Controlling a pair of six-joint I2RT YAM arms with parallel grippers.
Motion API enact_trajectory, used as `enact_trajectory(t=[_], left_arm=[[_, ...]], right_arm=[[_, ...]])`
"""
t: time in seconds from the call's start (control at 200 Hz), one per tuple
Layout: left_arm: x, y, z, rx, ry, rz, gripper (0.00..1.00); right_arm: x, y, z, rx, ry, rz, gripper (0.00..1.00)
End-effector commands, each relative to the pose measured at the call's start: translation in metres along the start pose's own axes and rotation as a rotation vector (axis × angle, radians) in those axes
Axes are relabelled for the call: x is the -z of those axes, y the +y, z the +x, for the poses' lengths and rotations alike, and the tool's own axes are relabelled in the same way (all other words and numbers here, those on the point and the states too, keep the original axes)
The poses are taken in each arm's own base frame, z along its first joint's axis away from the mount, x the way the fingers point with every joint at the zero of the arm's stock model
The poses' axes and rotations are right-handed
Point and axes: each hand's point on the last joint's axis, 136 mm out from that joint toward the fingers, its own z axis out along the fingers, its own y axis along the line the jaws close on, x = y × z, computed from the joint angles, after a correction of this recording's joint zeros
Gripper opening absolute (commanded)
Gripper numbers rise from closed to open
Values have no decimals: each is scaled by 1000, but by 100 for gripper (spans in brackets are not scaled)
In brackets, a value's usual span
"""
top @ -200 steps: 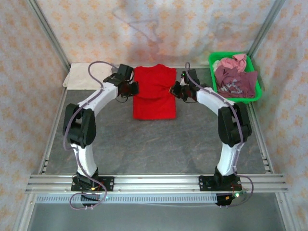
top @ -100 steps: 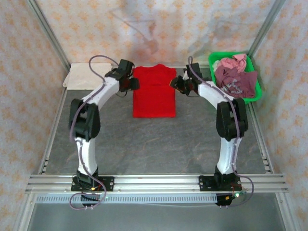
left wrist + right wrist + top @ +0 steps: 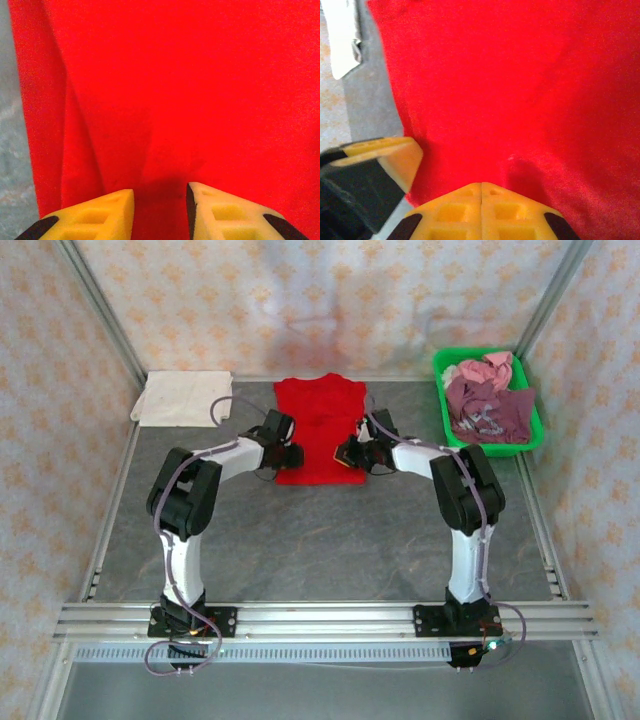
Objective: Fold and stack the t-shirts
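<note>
Both arms are the same build: the left arm and right arm have glossy white shells on the long links and chunky black housings at the joints. A greyish-purple cable loops out by each black base plate and runs up the arm. The jaws are bright yellow blocks with square moulded pockets, black behind. There's a tiny green light by the right base.

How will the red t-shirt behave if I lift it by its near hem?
Probably floppy: the red t-shirt lies flat with soft creases, so it should drape and sag. It is likely light, since it looks like thin cloth. Pushed across the grey table, it may bunch rather than slide.
</note>
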Motion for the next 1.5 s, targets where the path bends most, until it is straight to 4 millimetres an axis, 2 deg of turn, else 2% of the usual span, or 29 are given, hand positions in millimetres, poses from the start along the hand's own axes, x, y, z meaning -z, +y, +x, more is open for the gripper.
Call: enact_trajectory(t=[0.0, 0.16, 0.235, 0.325, 0.41, 0.425, 0.495, 0.566, 0.646, 0.696, 0.766, 0.866, 0.956, 1.096, 1.281, 1.496], left_arm=[[-4, 1, 0, 18, -21, 6, 33], [-6, 19, 27, 48, 16, -46, 33], [-5, 28, 44, 62, 34, -62, 34], [-4, 38, 70, 94, 69, -77, 34], [-5, 43, 102, 125, 110, -67, 34], [2, 39, 100, 127, 94, -55, 34], [10, 37, 116, 130, 106, -49, 34], [23, 34, 122, 153, 101, -47, 37], [43, 28, 117, 177, 77, -28, 38], [58, 25, 113, 188, 61, -18, 40], [80, 27, 106, 201, 27, -34, 51], [98, 32, 107, 240, 19, -14, 57], [98, 37, 119, 288, 76, 15, 58], [95, 41, 140, 302, 151, 8, 58], [97, 43, 142, 296, 157, -1, 56], [87, 34, 145, 280, 179, 16, 50]], right_arm=[[-5, -11, -3, -9, -35, 15, 6], [-8, -26, 15, -25, -12, 43, 5], [-10, -38, 30, -31, 2, 62, 5], [-10, -49, 49, -53, 9, 56, 5], [-6, -57, 70, -83, 15, 54, 4], [-4, -58, 73, -87, 15, 53, 4], [4, -60, 87, -109, 11, 60, 4], [14, -53, 95, -119, 2, 46, 5], [28, -37, 96, -125, -13, 27, 6], [40, -24, 92, -123, -31, 1, 11], [57, -5, 86, -96, -61, -23, 20], [79, -4, 77, -60, -127, 35, 25], [87, -13, 69, -52, -173, 58, 25], [81, -22, 67, -28, -169, 77, 26], [71, -26, 68, -31, -164, 53, 26], [66, -30, 67, -29, -160, 66, 26]])
